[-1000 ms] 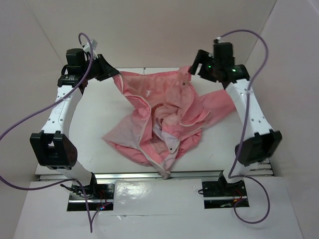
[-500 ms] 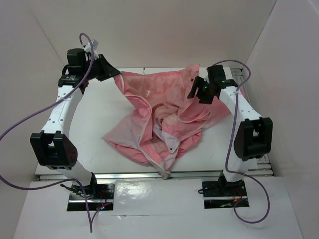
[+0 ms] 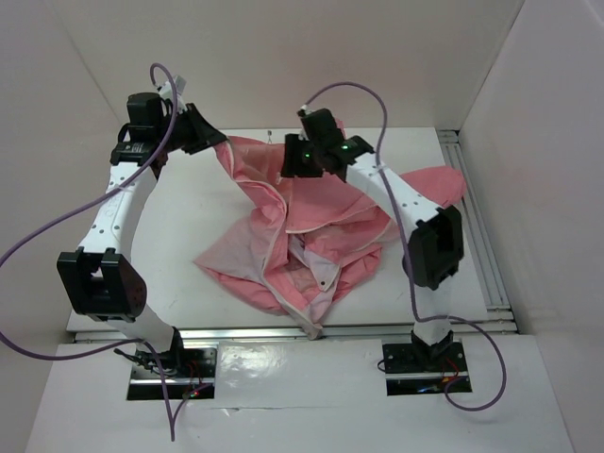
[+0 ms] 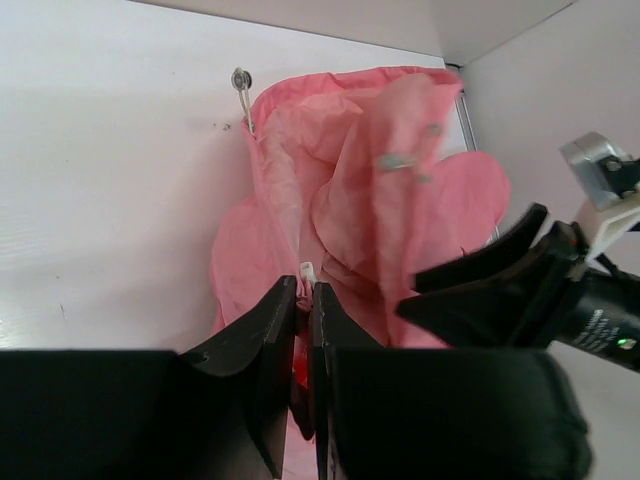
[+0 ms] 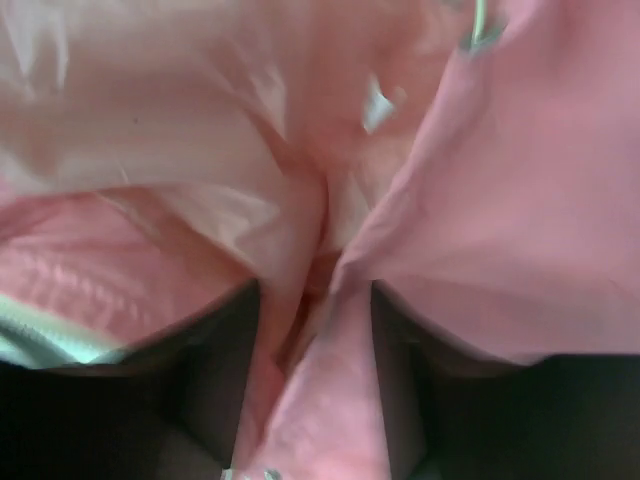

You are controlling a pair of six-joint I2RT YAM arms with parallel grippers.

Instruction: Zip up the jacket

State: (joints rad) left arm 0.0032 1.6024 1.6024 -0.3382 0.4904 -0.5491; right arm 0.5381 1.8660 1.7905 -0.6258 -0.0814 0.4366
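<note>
Pink jacket [image 3: 311,200] in L hand [image 4: 304,292], R hand [image 5: 312,322] empty

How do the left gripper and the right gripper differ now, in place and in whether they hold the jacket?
The left gripper sits at the far left corner of the jacket; the right gripper is near the middle of its far edge. The left fingers are almost closed on a thin edge; the right fingers stand wider, with nothing gripped between them. Only the left gripper holds the jacket.
</note>
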